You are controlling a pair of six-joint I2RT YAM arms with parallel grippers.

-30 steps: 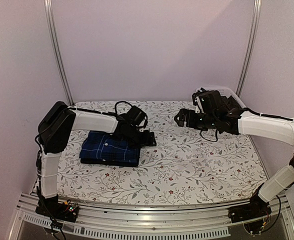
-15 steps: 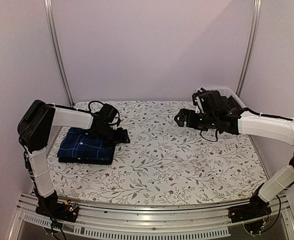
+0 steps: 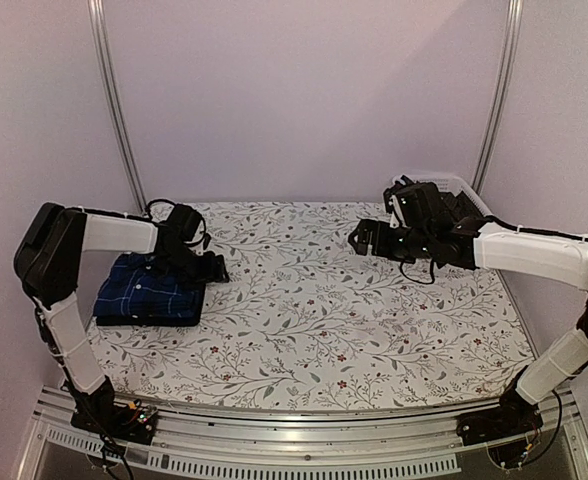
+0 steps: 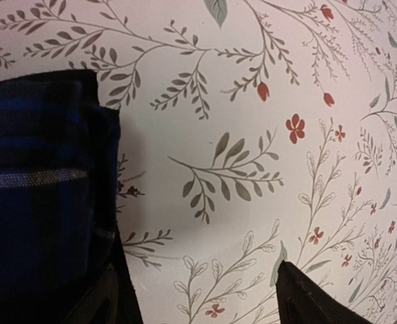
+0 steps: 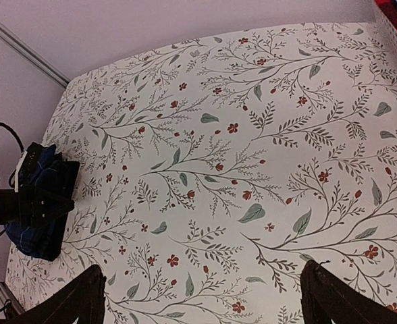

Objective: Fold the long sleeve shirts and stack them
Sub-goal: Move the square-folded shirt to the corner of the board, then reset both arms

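Top external view: near the left edge of the surface [image 3: 374, 330], a folded plaid shirt [image 3: 144, 295], blue with black and thin white lines, a flat squarish bundle. Soft, light, limp woven cloth; likely to slump open if lifted by one layer. Best pinched through all layers at a folded edge. Left jaws spread at the bundle's right side, nothing pinched between them. Matte floral print underneath. Right jaws spread wide and empty, hanging near the white lattice basket [image 3: 461, 186] at the far right corner.
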